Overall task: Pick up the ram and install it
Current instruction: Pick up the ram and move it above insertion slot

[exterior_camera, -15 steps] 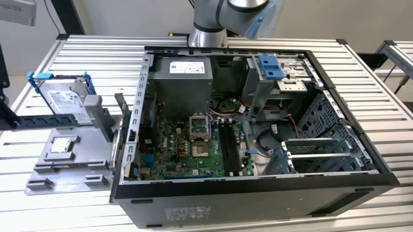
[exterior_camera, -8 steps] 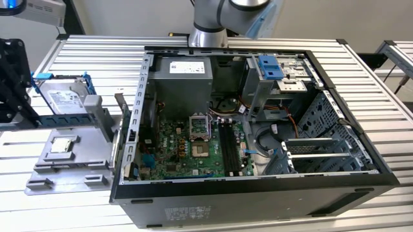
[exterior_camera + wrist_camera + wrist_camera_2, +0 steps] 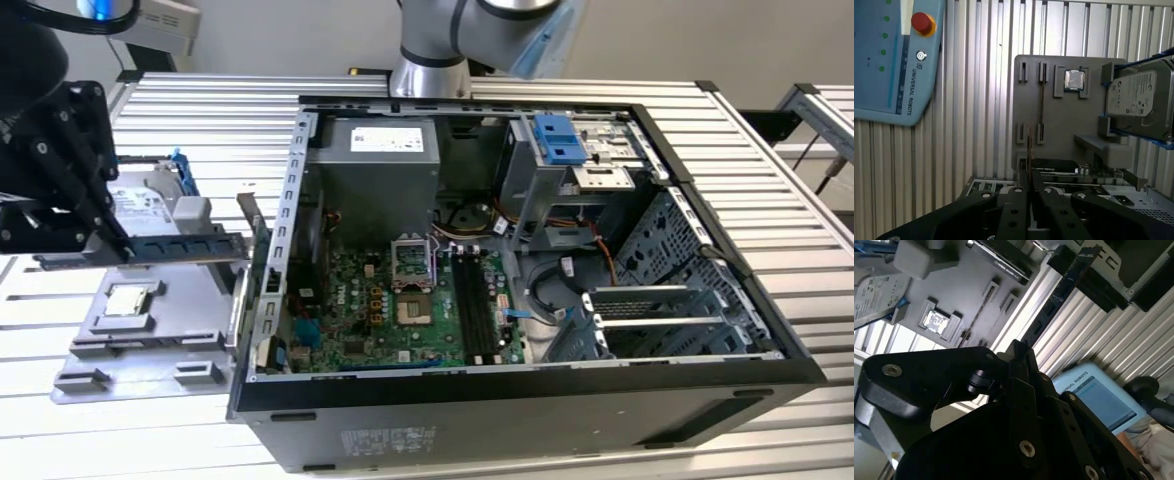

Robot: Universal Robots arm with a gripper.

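Exterior view: pincer (image 3: 115,242) grips the ram (image 3: 187,248) level above the grey tray (image 3: 180,305).

Case wall (image 3: 286,205) stands between ram (image 3: 187,247) and slots (image 3: 470,295).

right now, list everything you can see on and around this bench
ram: two, one dark blue, clamped in the gripper near the tray, one standing in the tray's holders
computer case: one, black, open, on the table
motherboard: one, green, inside the case
power supply: one, grey, inside the case
tray: one, grey, at the exterior view's left of the case
hard drive: one, silver with blue clips, on the tray
processor chip: one, silver, in a tray pocket
teach pendant: one, light blue, on the table
table: one, silver, slatted
gripper: one, black, shut on the ram
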